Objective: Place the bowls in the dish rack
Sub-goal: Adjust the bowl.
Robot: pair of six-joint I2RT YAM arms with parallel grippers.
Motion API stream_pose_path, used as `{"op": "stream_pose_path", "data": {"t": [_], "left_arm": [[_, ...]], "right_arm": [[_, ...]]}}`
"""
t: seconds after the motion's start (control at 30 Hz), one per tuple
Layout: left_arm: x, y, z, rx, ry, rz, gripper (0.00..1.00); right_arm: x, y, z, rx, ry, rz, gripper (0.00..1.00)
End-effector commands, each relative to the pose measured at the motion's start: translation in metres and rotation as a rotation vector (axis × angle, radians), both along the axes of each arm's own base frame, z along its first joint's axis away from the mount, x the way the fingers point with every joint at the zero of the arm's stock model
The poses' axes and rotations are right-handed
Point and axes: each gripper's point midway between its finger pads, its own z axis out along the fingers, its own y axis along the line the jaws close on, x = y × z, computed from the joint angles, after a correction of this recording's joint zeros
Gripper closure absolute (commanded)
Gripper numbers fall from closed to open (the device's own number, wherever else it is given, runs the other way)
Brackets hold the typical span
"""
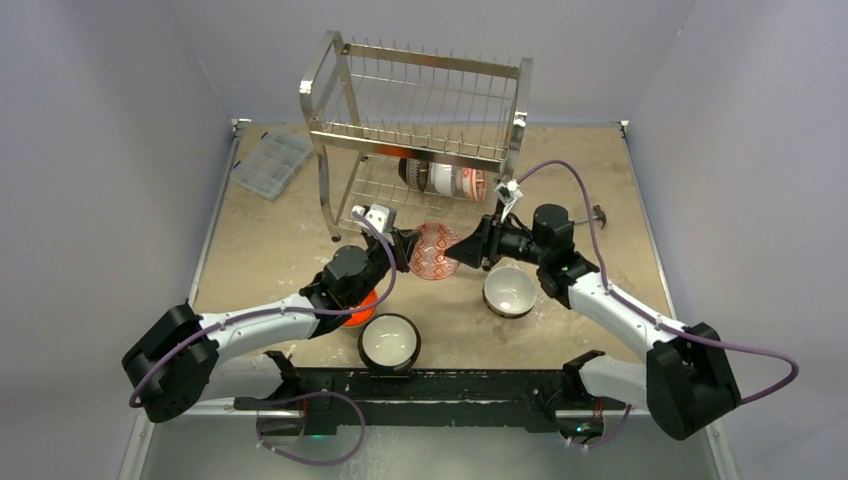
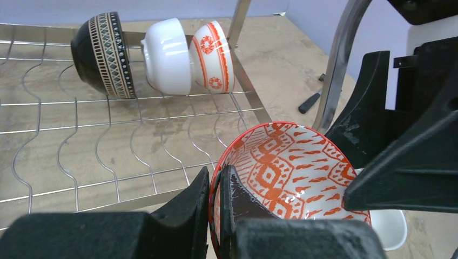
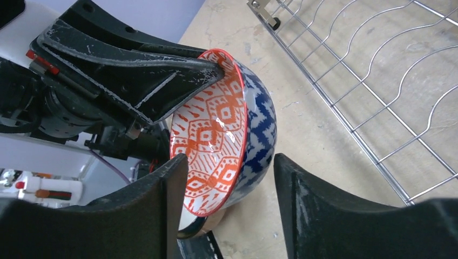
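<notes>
Handover looks underway: your left gripper [image 2: 215,186] pinches the bowl [image 2: 291,172] rim just before the rack [image 1: 410,150]; your right gripper [image 3: 231,167] gapes astride it. Close right, then release left.

Soft, even overhead light fills every view, leaving only faint shadows on the counter [image 1: 270,240]. The dish rack [image 1: 415,147] at the far edge glints, the patterned bowl [image 3: 216,140] carries small glare spots on its glaze, and the nearest foreground of both wrist views looks slightly soft.
</notes>
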Motion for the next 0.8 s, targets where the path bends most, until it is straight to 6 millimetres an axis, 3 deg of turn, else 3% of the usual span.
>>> {"op": "stream_pose_path", "data": {"t": [0.0, 0.13, 0.2, 0.33, 0.5, 0.63, 0.77], "left_arm": [[-0.002, -0.014, 0.059, -0.129, -0.117, -0.057, 1.0], [-0.005, -0.017, 0.064, -0.127, -0.115, -0.083, 1.0], [-0.006, -0.016, 0.062, -0.128, -0.094, -0.081, 1.0], [-0.005, -0.013, 0.061, -0.136, -0.014, -0.046, 0.74], [-0.007, -0.012, 0.042, -0.063, 0.167, -0.017, 0.46], [-0.021, -0.021, 0.043, -0.075, 0.224, -0.096, 0.12], [-0.031, -0.023, 0.045, -0.13, 0.281, -0.124, 0.07]], "right_arm": [[-0.003, 0.005, 0.007, 0.03, -0.032, 0.048, 0.45], [-0.003, 0.007, 0.009, 0.038, -0.033, 0.058, 0.86], [-0.002, 0.007, 0.01, 0.038, -0.037, 0.058, 1.0], [-0.001, 0.007, 0.011, 0.037, -0.045, 0.051, 1.0], [0.0, 0.007, 0.015, 0.041, -0.062, 0.049, 1.0], [0.0, 0.007, 0.02, 0.051, -0.085, 0.053, 1.0], [-0.002, 0.008, 0.025, 0.063, -0.109, 0.067, 1.0]]}}
